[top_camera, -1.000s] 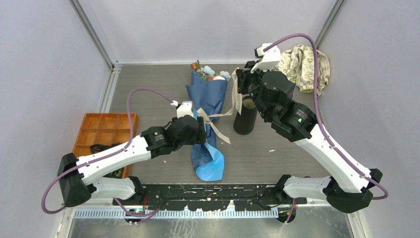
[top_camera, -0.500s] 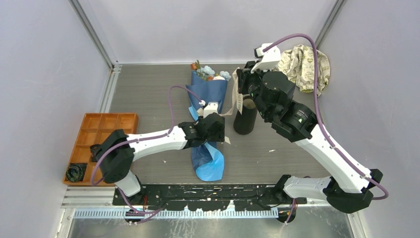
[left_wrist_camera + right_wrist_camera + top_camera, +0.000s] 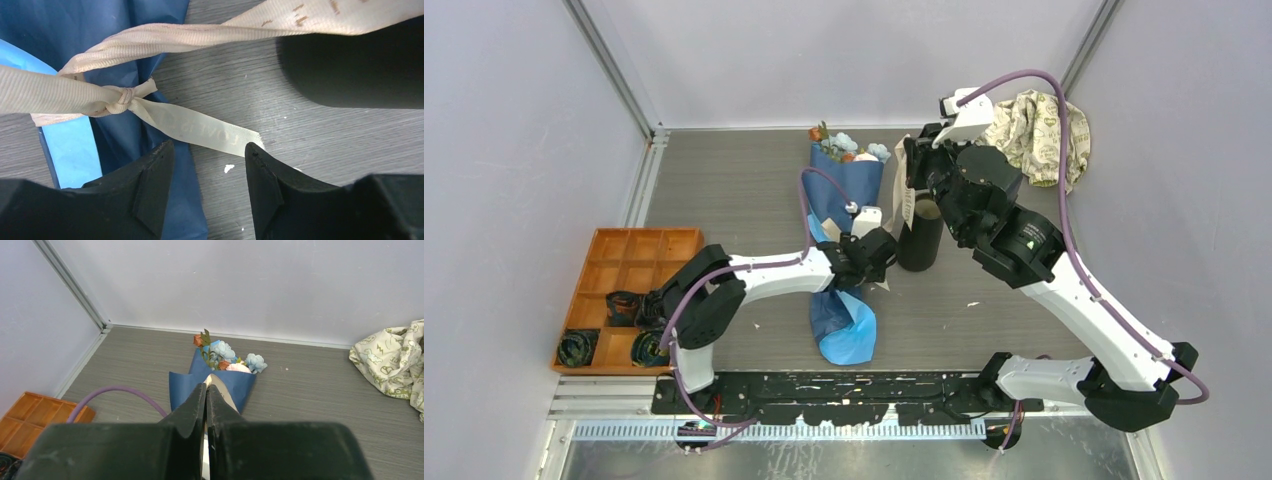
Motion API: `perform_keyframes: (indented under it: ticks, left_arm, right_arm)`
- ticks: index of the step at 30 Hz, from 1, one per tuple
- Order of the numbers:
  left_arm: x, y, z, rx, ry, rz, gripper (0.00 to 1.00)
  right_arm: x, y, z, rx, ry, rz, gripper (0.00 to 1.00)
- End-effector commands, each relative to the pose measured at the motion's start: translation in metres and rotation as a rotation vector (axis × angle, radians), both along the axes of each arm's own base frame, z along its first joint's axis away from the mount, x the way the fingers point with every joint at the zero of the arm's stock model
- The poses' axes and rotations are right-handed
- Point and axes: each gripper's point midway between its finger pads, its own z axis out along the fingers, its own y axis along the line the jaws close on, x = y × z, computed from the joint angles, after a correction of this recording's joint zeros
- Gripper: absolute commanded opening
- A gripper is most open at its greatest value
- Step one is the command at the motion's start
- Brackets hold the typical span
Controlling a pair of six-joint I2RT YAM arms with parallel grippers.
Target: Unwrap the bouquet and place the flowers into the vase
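Observation:
The bouquet (image 3: 844, 200) lies lengthwise on the table, a dark blue paper cone with the flowers (image 3: 849, 148) at its far end. Its beige ribbon (image 3: 165, 40) is still knotted (image 3: 122, 97) at the cone's edge. My left gripper (image 3: 207, 145) hovers open just short of the knot, and the ribbon's loose tail (image 3: 205, 131) lies between its fingertips, ungripped. My right gripper (image 3: 206, 387) is shut on the ribbon's other end (image 3: 905, 195), holding it up above the black vase (image 3: 919, 238), which stands upright right of the bouquet.
A beige patterned cloth (image 3: 1039, 130) is bunched in the back right corner. An orange compartment tray (image 3: 629, 262) with dark items sits at the left edge. The left arm's purple cable (image 3: 809, 190) loops over the bouquet.
My left arm has swung right across the bouquet, bringing its gripper to the knot beside the vase, and its jaws have narrowed a little. The right arm has stayed still with the ribbon.

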Motion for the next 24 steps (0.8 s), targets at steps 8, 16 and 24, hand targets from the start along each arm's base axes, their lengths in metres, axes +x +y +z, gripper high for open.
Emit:
perform_keyframes:
  ticks: [8,16,24]
  left_arm:
    - [0.016,0.009,-0.003,0.063,-0.028,0.071,0.56]
    - [0.019,0.019,-0.018,0.103,-0.025,0.115,0.50]
    - [0.027,0.027,-0.024,0.107,-0.024,0.136,0.43]
  right_arm:
    - [0.000,-0.014,0.017,0.042,-0.057,-0.042,0.09]
    - [0.002,-0.013,0.014,0.041,-0.053,-0.044,0.10]
    - [0.001,-0.011,0.011,0.046,-0.047,-0.032,0.15]
